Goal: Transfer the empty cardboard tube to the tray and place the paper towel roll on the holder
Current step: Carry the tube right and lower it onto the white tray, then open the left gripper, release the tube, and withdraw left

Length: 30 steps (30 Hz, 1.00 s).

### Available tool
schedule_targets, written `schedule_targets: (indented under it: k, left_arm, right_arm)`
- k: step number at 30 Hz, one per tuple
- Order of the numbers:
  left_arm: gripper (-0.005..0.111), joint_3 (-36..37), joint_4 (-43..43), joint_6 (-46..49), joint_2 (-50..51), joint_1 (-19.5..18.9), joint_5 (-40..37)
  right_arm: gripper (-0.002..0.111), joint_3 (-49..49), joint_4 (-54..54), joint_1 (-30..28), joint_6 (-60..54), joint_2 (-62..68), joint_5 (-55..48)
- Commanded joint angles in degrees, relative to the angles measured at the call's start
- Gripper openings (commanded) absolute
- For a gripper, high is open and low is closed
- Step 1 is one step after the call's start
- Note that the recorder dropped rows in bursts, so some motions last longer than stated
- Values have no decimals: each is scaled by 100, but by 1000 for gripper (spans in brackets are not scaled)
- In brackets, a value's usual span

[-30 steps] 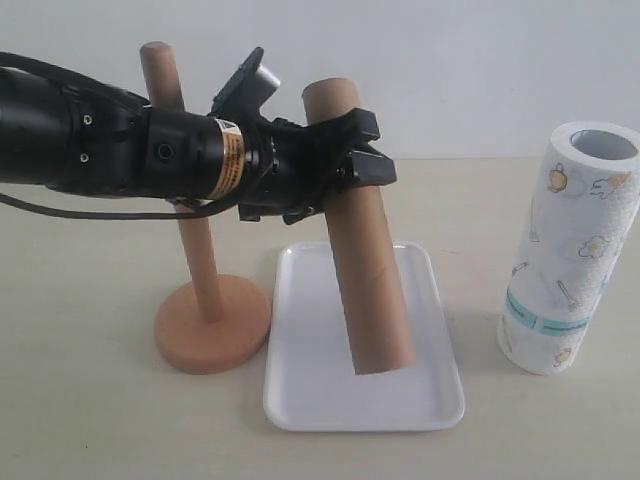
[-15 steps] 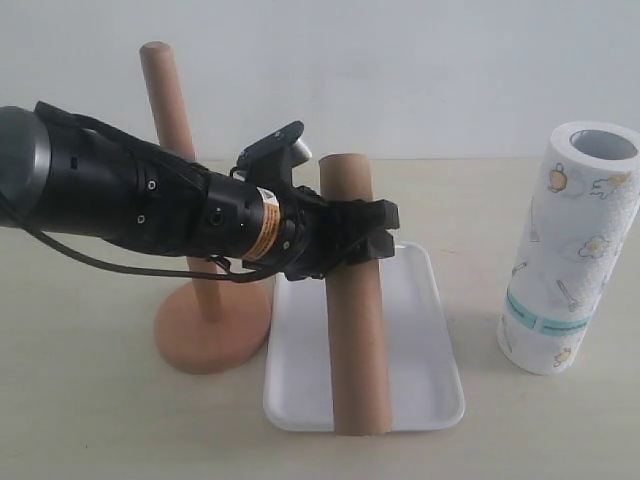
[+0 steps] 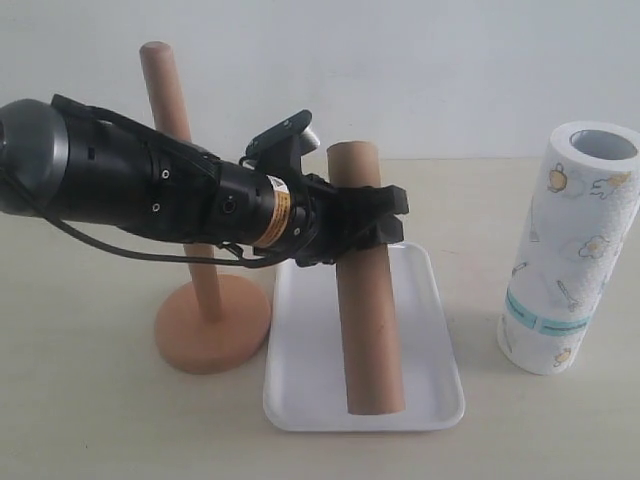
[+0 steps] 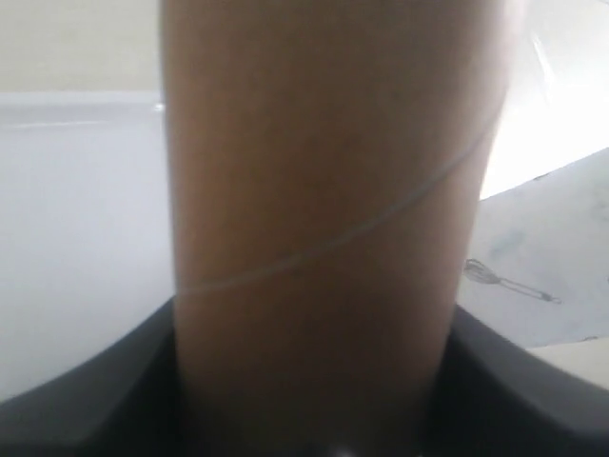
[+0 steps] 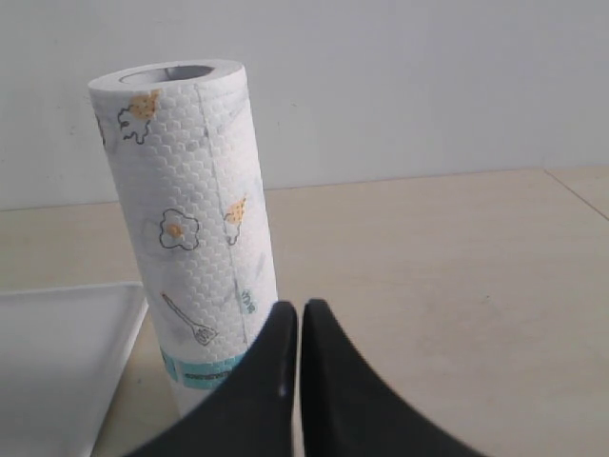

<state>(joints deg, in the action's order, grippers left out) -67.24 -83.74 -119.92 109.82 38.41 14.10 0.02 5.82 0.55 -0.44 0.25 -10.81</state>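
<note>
My left gripper [image 3: 372,226] is shut on the empty cardboard tube [image 3: 366,300], which leans nearly upright with its lower end over or on the near part of the white tray [image 3: 425,330]. The tube [image 4: 324,209] fills the left wrist view between the dark jaws. The wooden holder [image 3: 205,300] stands left of the tray, its rod partly behind my left arm. The paper towel roll [image 3: 572,250] stands upright at the right. In the right wrist view the roll [image 5: 190,228] is just beyond my right gripper [image 5: 301,319], which is shut on nothing.
The tabletop is beige with a white wall behind it. A corner of the tray [image 5: 57,352] shows in the right wrist view beside the roll. Bare table lies between the tray and the roll.
My left arm has lowered and swung the tube from a lean to nearly upright, then shifted it slightly right. The roll and the holder have not moved.
</note>
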Motion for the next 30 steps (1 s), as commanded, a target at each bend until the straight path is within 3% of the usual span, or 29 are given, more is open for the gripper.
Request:
schedule_targets:
  k: [1, 7, 9, 12, 13, 18, 21, 24, 30]
  left_arm:
    - [4, -172, -100, -50, -13, 20, 1]
    - [8, -185, -126, -50, -13, -2, 1]
    - [19, -185, -126, -50, 25, -2, 1]
    - [54, -185, 26, -50, 146, -2, 54]
    - [58, -185, 54, -50, 146, -2, 41]
    - [59, -207, 16, -50, 146, -16, -57]
    - [66, -207, 16, -50, 146, -16, -34]
    - [58, -207, 42, -50, 146, -16, 149]
    - [15, -207, 39, -50, -15, -16, 768]
  right_arm:
    - [1, -2, -20, 16, 12, -25, 74]
    - [1, -2, -20, 16, 12, -25, 74]
    - [1, -2, -20, 16, 12, -25, 74]
    - [1, -2, -20, 16, 12, -25, 74]
    - [1, -2, -20, 16, 12, -25, 74]
    - [1, -2, -20, 16, 12, -25, 74]
    - [1, -2, -20, 16, 12, -25, 74]
    - [1, -2, -20, 16, 12, -25, 74]
    - [1, -2, -20, 16, 12, -25, 74]
